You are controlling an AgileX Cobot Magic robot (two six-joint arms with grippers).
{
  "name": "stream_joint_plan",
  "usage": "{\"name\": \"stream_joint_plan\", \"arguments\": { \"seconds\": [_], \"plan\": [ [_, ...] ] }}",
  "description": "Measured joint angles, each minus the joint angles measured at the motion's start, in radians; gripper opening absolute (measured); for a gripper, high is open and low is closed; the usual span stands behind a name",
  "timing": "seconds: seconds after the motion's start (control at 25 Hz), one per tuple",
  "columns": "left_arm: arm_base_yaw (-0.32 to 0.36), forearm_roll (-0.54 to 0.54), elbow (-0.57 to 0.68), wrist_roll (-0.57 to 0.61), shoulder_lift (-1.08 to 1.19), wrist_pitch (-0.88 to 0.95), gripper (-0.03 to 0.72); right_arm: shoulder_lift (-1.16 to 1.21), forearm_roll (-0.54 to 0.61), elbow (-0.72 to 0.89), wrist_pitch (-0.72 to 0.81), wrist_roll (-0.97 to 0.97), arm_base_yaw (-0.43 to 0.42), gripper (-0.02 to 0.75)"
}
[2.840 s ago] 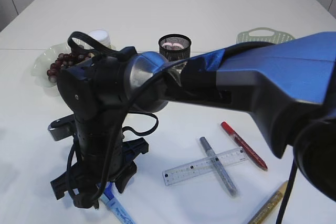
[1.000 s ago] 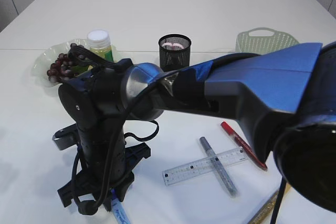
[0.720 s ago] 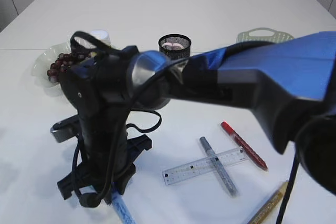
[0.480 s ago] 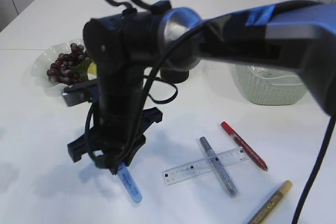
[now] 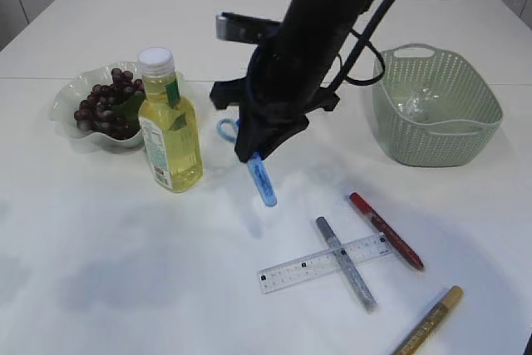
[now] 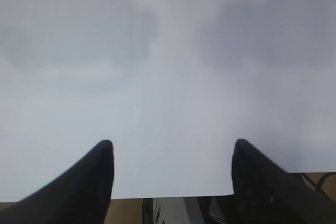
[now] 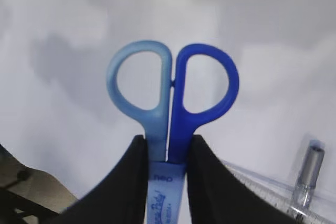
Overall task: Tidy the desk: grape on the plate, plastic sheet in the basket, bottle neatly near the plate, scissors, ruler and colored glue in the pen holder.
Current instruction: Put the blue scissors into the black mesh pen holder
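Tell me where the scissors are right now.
The scissors are held off the table in the right gripper, mid-frame in the exterior view, right of the bottle and above the ruler.

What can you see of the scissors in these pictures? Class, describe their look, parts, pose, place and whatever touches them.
The scissors have two plastic loop handles, one pale blue and one darker blue, pressed side by side, so they are closed. A light blue sheath with printed lettering covers the blades. The right gripper clamps them just below the handles, one dark finger on each side. In the exterior view they hang above the table, sheathed tip slanting downward, touching nothing else, with the bottle to one side.
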Motion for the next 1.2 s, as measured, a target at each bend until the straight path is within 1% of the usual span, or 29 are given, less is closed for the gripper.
{"name": "stream_joint_plan", "arguments": {
  "seconds": [0.16, 0.28, 0.44, 0.56, 0.72, 1.0, 1.2],
  "plan": [
    [0.000, -0.013, 0.000, 0.000, 0.000, -0.001, 0.506, 0.000, 0.179, 0.000, -0.028, -0.119, -0.118, 0.183],
    [0.000, -0.015, 0.000, 0.000, 0.000, -0.001, 0.506, 0.000, 0.295, 0.000, -0.061, -0.217, -0.185, 0.182],
    [0.000, -0.015, 0.000, 0.000, 0.000, -0.001, 0.505, 0.000, 0.421, 0.000, -0.137, -0.334, -0.259, 0.182],
    [0.000, -0.016, 0.000, 0.000, 0.000, -0.001, 0.505, 0.000, 0.529, 0.001, -0.201, -0.465, -0.298, 0.182],
    [0.000, -0.025, 0.000, 0.000, 0.000, -0.001, 0.505, 0.009, 0.662, 0.001, -0.296, -0.616, -0.325, 0.182],
    [0.000, -0.030, 0.000, 0.000, 0.000, -0.001, 0.505, 0.076, 0.757, -0.044, -0.481, -0.849, -0.329, 0.182],
    [0.000, -0.031, 0.000, 0.000, 0.000, -0.001, 0.505, 0.140, 0.817, -0.116, -0.548, -0.969, -0.329, 0.182]
  ]
}}
